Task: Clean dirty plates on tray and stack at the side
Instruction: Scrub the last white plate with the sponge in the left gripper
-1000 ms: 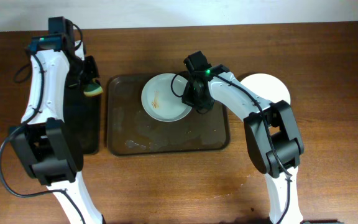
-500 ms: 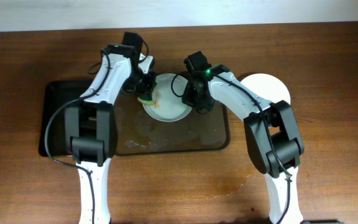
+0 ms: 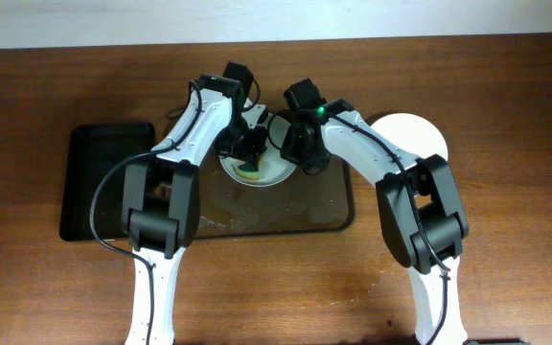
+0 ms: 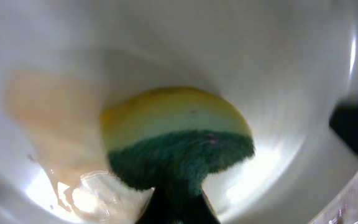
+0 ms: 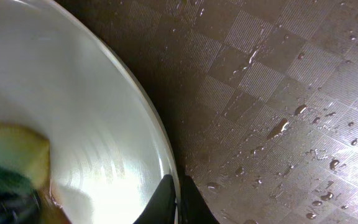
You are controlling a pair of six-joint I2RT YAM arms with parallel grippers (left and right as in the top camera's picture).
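Held in left gripper (image 3: 250,158): yellow-green sponge (image 4: 179,140), pressed onto white round plate (image 5: 73,112) beneath. Plate rim pinched by right gripper (image 5: 179,199); wet brown tray (image 5: 278,93) alongside.

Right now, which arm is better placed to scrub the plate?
Left. The left end effector holds the sponge on the stained plate; the right end effector pinches the plate's rim, likely steadying it.

A brown wooden table (image 3: 506,240) meets a pale wall (image 3: 353,19) at its far edge.
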